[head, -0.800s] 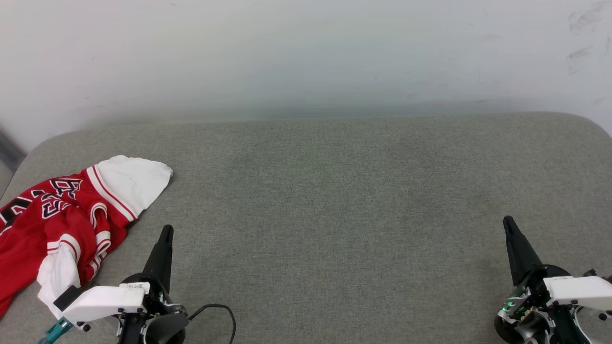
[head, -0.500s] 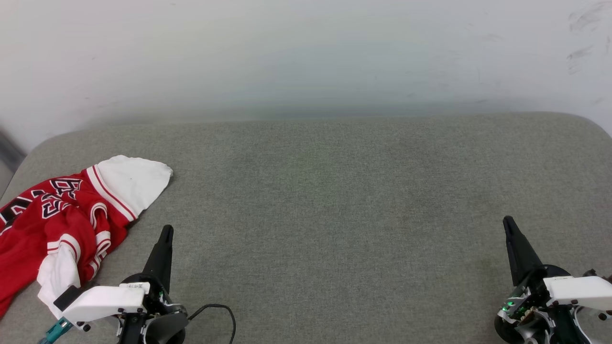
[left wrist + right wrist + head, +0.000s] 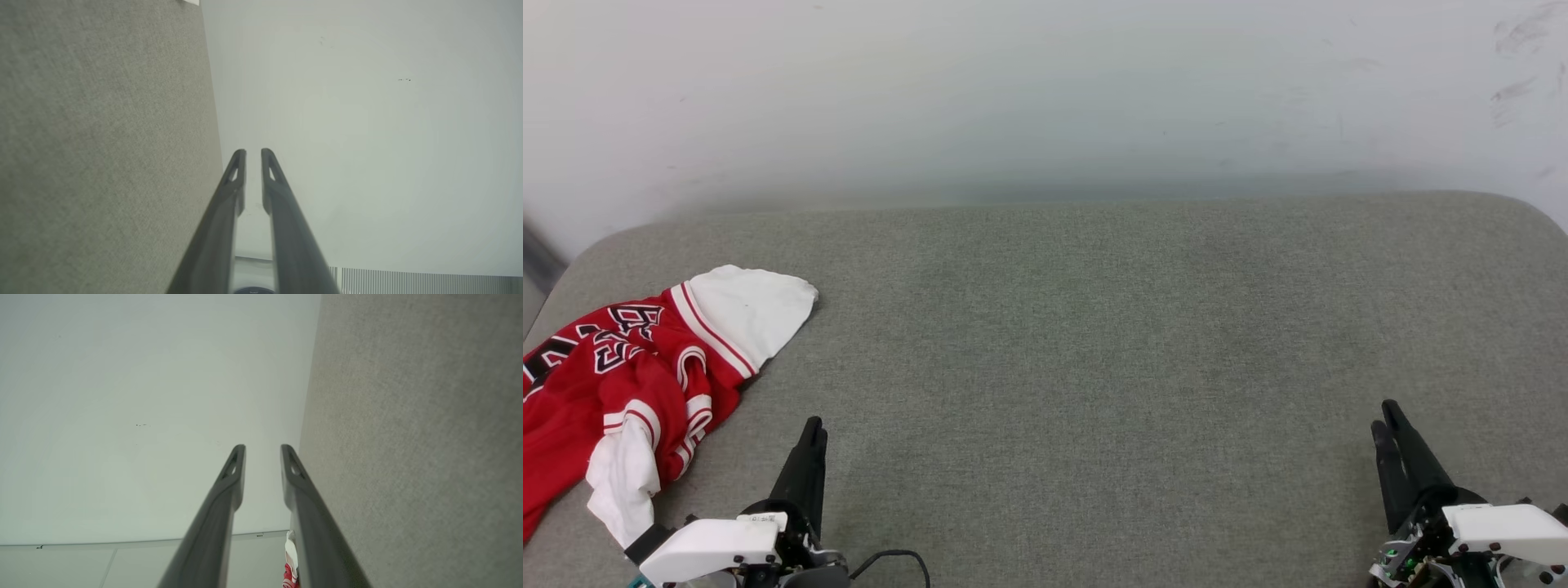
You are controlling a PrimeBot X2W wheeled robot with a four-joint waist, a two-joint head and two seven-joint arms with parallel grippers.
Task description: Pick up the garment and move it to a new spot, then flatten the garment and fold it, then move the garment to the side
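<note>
- We are looking down on a wide grey cushion (image 3: 1094,343) with a pale wall (image 3: 1045,98) rising behind its far edge.
- The garment (image 3: 613,384) is lying crumpled at the cushion's left end, running off the edge of the head view there. It is red, with black white-outlined lettering facing up.
- One white sleeve (image 3: 747,306) with striped trim is spreading toward the cushion's far side. Another white part is trailing toward the cushion's front edge.
- Our left gripper (image 3: 810,433) is hovering over the cushion's front left part, just beside the garment's near end and not touching the cloth. In the left wrist view its jaws are standing narrowly apart, with nothing between them.
- Our right gripper (image 3: 1383,415) is hanging over the cushion's front right corner, well apart from the garment. In the right wrist view its jaws are standing apart by a wider gap, also gripping nothing.
- A dark cable (image 3: 903,559) is looping over the cushion's front edge beside the left gripper's base.
- Both grippers' fingers are pointing toward the cushion's far edge.
</note>
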